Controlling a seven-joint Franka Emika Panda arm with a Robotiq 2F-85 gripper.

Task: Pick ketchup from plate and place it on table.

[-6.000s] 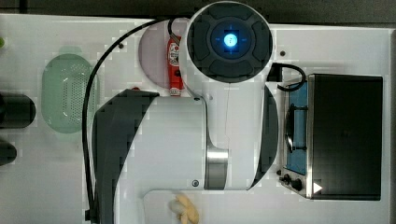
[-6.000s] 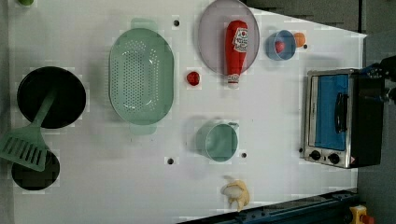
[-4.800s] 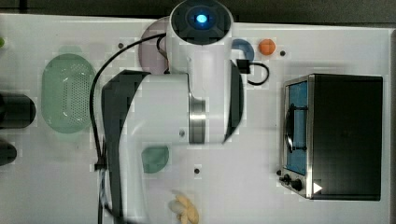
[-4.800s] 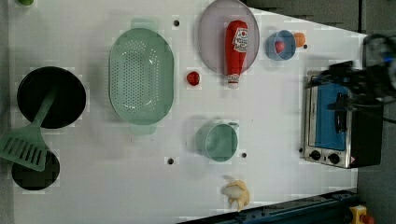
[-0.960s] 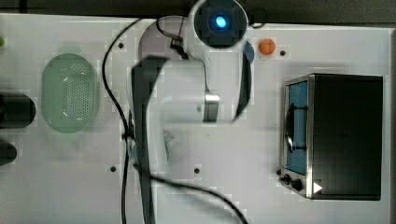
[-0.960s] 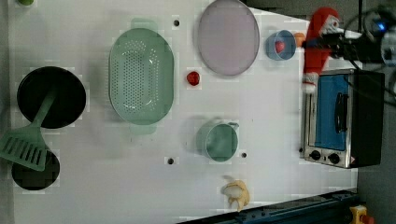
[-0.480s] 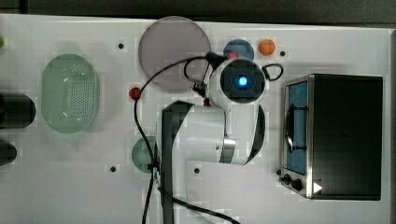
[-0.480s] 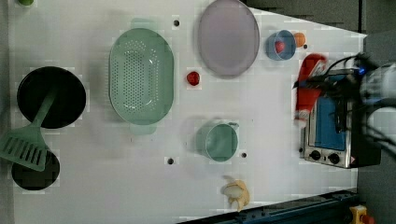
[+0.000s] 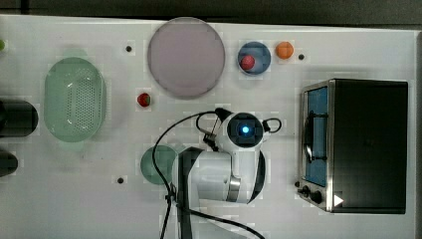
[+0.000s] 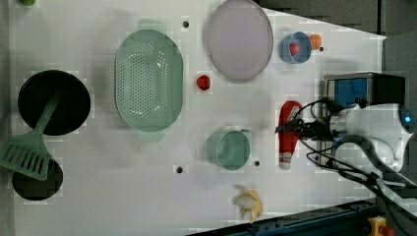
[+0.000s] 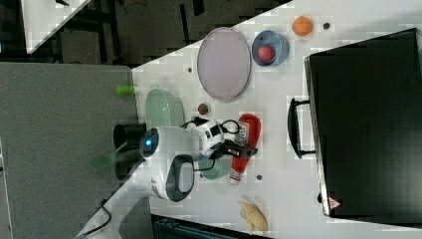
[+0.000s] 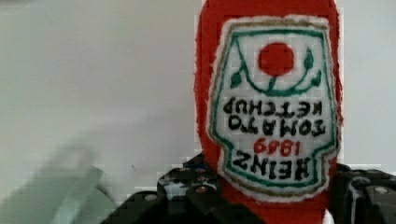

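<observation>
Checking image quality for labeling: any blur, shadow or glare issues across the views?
Wrist view: ketchup label sharp, pale green cup smeared. Left view: soft shadow on the table under the ketchup, blocky patches. Top view: arm covers the bottle; plate evenly lit, no glare.

White arm bent low, claw clamped across ketchup.

Brightness: you get bright, even light across the white table in all 3 off-arm views.
Shadows: soft and faint; a pale grey one lies beside the green basket in the left view.
Glare: a blue light glows on the arm in the top view.
Blur: blocky smearing marks object edges.
Focus: in the wrist view, your ketchup label reads sharp, while the green cup is a smeared blur.
</observation>
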